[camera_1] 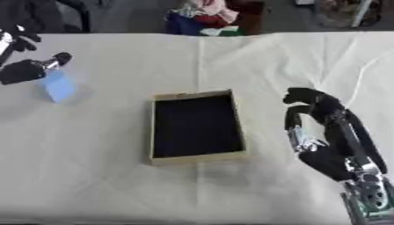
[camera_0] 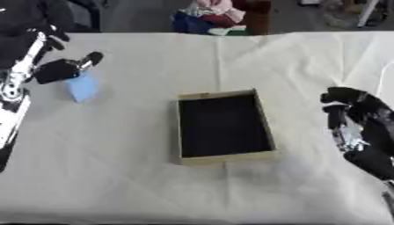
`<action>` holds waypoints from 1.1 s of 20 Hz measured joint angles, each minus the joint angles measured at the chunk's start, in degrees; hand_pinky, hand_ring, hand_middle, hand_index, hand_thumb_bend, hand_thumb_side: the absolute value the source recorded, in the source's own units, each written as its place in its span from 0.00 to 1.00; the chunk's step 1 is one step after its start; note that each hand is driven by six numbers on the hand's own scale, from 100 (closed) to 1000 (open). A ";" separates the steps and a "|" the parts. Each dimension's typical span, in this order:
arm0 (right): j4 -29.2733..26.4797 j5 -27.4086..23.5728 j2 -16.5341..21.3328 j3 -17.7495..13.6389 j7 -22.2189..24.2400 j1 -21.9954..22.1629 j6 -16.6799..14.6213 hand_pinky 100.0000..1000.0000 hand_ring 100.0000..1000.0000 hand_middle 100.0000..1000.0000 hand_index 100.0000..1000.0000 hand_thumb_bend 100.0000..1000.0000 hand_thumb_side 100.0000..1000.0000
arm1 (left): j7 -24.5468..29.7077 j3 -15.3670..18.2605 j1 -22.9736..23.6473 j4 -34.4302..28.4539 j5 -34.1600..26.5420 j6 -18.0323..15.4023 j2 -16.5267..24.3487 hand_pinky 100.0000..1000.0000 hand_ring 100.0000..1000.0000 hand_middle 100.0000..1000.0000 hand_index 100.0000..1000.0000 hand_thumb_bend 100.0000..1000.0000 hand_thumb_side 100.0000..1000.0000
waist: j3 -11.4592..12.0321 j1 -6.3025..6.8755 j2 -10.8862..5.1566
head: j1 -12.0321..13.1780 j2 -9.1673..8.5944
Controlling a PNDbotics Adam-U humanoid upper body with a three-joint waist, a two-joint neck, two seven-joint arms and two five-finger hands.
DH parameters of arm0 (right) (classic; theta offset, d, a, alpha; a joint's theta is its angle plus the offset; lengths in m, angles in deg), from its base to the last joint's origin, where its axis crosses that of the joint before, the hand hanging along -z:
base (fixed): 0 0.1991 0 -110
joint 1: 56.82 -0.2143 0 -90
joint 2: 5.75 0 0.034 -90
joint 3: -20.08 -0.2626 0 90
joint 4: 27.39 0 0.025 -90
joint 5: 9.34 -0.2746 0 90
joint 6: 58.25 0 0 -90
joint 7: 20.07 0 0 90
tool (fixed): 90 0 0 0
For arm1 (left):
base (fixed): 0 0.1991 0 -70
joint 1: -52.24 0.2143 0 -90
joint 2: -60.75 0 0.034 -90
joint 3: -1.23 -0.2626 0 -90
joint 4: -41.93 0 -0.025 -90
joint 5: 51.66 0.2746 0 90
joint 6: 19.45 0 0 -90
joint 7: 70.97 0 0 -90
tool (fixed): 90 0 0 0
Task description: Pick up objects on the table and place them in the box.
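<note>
Progress looks early: the cardboard box (camera_0: 223,126) at the middle of the table (camera_0: 123,176) shows only its dark, bare bottom. Near the table's left edge, well apart from the box, the left hand (camera_0: 61,69) hovers open near a light blue object (camera_0: 82,87). Beside the right edge the right hand (camera_1: 311,115) hangs with fingers bent, holding nothing.

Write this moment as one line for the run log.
left hand: near blue object, far left, open | right hand: right of box, holds nothing | box: centre, no object visible inside
</note>
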 measured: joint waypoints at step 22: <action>0.00 0.00 0.26 0.03 0.12 0.27 0.12 0.70 0.79 0.63 0.80 0.00 0.40 | 5.58 -0.35 -8.14 19.03 6.60 -1.10 1.55 0.78 0.70 0.70 0.91 0.51 0.48 | -0.52 0.14 -0.13 | 0.00 0.00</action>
